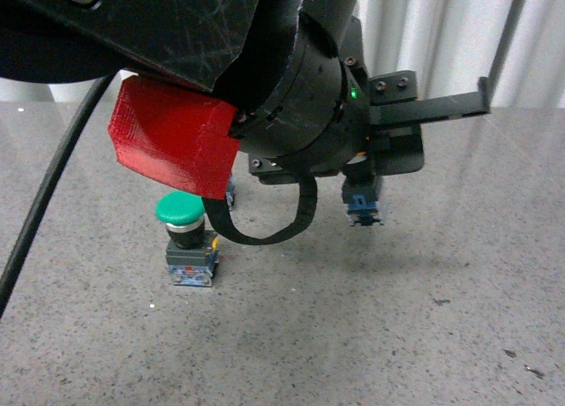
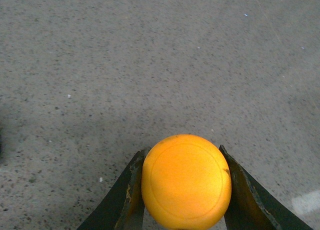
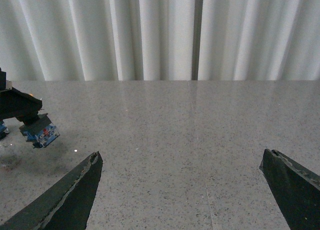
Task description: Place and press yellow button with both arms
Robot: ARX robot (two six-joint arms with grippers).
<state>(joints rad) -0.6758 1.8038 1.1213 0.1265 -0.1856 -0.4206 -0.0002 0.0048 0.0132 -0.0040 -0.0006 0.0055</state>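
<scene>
Speckled table (image 2: 150, 65) — left end effector (image 2: 182, 150) clamps yellow button (image 2: 186, 182) (aloft); right end effector (image 3: 181, 154) spread wide.

Lab-like robot test bench: speckled grey tabletop (image 3: 200, 140), pleated white curtain (image 3: 150, 35) backdrop, loose green-capped industrial push-button (image 1: 181, 210).

Two grippers, a left gripper (image 2: 182, 151) and a right gripper (image 3: 181, 154), and two push-buttons in plain sight: one yellow button (image 2: 186, 182) in the left, one green button (image 1: 181, 210) nearby.

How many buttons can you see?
2. The green button stands on the table. The yellow button is held above the table in the left hand. Another may hide behind the arm.
</scene>
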